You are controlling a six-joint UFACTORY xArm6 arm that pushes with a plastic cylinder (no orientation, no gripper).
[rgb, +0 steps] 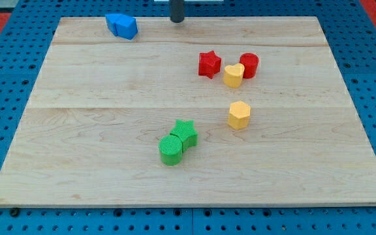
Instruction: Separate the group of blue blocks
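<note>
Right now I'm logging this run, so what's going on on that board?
My tip sits at the view's top edge, to the right of the blue blocks, not touching them. The two blue blocks are pressed together near the board's top-left corner, not yet separated. Red, yellow and green blocks lie apart from them.

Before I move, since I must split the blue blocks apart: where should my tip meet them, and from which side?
Judging by their pose, aim at the seam between the two blue blocks, which touch side by side near the board's top-left edge. My tip sits to their right by the top edge. Coming down from the view's top into the seam should wedge them apart; a side push would likely move both together.
</note>
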